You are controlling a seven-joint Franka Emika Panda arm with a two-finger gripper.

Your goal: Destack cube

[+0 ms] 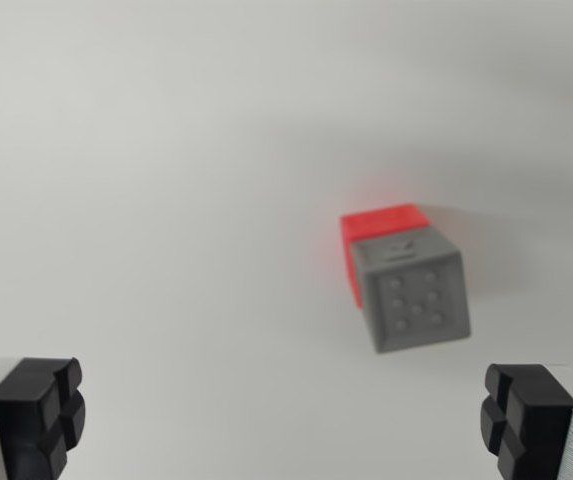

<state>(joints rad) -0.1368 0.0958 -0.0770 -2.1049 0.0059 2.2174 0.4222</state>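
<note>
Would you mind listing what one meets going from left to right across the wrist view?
Left black finger pad → red cube → grey cube stacked on it → right black finger pad, all over the white table.

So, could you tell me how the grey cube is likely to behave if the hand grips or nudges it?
The grey cube looks rigid, with flat faces, so it should not roll. Its studded face suggests moulded plastic, probably light and somewhat smooth. It seems to sit on the red cube, so a sideways nudge might slide it off. The hand is open and clear of it.
</note>
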